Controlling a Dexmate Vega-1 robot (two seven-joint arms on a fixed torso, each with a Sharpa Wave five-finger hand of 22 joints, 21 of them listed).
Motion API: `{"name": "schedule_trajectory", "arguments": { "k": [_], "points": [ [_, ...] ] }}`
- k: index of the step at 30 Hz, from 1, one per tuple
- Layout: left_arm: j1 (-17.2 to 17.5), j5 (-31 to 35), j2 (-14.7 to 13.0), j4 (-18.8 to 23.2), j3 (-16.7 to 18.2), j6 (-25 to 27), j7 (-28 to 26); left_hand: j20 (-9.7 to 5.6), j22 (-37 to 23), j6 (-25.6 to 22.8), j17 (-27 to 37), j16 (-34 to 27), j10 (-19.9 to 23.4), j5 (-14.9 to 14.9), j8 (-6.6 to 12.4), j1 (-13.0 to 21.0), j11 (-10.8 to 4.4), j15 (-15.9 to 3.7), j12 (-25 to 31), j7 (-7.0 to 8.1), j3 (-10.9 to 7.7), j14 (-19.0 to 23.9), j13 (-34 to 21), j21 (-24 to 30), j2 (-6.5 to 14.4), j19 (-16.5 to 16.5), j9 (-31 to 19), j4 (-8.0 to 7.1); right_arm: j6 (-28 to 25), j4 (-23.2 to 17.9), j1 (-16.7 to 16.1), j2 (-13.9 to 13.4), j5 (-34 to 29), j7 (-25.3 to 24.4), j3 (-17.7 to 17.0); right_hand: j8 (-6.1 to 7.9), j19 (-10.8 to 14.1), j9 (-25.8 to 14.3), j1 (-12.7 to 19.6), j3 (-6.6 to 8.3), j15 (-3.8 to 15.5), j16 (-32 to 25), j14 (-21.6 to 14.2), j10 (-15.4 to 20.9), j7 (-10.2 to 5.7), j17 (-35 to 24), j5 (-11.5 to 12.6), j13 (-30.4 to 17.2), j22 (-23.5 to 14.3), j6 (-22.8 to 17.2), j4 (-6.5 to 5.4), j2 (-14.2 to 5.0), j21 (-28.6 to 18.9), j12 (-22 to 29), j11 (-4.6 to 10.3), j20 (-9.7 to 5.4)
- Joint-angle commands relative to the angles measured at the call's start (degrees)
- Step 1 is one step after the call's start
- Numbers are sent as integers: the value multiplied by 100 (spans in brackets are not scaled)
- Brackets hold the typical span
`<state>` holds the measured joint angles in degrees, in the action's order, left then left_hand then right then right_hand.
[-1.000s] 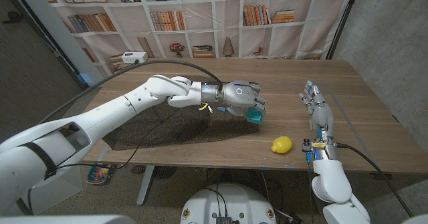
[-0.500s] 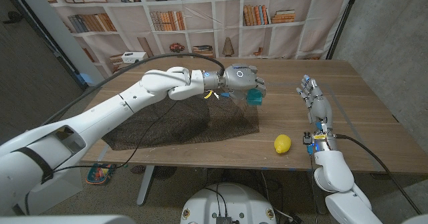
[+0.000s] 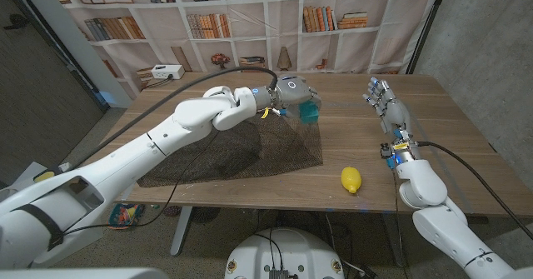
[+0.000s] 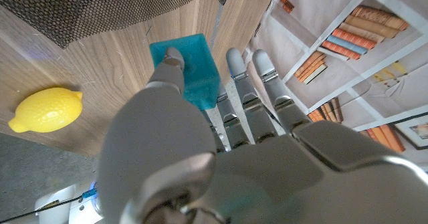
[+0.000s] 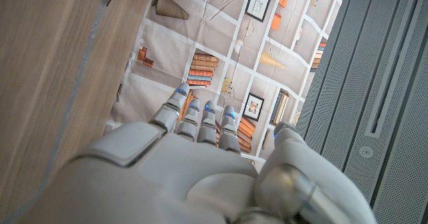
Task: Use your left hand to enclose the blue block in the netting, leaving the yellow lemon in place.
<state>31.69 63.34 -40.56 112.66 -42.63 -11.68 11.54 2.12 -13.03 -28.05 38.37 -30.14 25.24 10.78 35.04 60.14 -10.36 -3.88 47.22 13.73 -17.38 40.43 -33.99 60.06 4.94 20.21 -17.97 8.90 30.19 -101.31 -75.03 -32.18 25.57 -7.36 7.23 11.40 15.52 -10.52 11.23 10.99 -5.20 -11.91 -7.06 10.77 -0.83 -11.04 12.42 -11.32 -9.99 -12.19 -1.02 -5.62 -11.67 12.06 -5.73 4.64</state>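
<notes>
Left hand (image 3: 293,96) grips the blue block (image 3: 310,112), raised at frame center just past the netting (image 3: 233,152). Carry it toward frame left, set it mid-mesh, then fold. Yellow lemon (image 3: 352,179) sits lower right; right hand (image 3: 385,104) holds nothing, fingers apart.

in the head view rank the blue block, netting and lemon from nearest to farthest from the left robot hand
From the left robot hand:
1. blue block: in its grip.
2. netting: on the table just below it.
3. lemon: near the table's front edge.
</notes>
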Motion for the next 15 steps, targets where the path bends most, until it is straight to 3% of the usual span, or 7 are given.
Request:
{"name": "schedule_trajectory", "arguments": {
  "k": [1,15],
  "points": [
    [686,515,179,511,184,1785,653,18,12,-2260,40,31,131,-20,226,382,-127,-897,-17,-746,-201,20,12,33,435,-47,-4,-133,-175,685,1017,-466,738,898,160,-16,39,-27,-7,27,2,-2,-44,43,-9,-25,-7,-13,-26,-13,19,0,3,-1,12,-12],
    [1156,1282,362,800,157,3169,1362,-4,63,-2276,67,153,123,-32,273,389,-129,-897,-62,-762,-232,-11,111,93,418,-105,14,-110,-9,1373,1741,-575,1108,1479,238,-17,39,-27,-2,33,8,4,-41,36,-12,-24,-7,-14,-25,-15,26,-1,4,-10,26,-6]
  ]
}}
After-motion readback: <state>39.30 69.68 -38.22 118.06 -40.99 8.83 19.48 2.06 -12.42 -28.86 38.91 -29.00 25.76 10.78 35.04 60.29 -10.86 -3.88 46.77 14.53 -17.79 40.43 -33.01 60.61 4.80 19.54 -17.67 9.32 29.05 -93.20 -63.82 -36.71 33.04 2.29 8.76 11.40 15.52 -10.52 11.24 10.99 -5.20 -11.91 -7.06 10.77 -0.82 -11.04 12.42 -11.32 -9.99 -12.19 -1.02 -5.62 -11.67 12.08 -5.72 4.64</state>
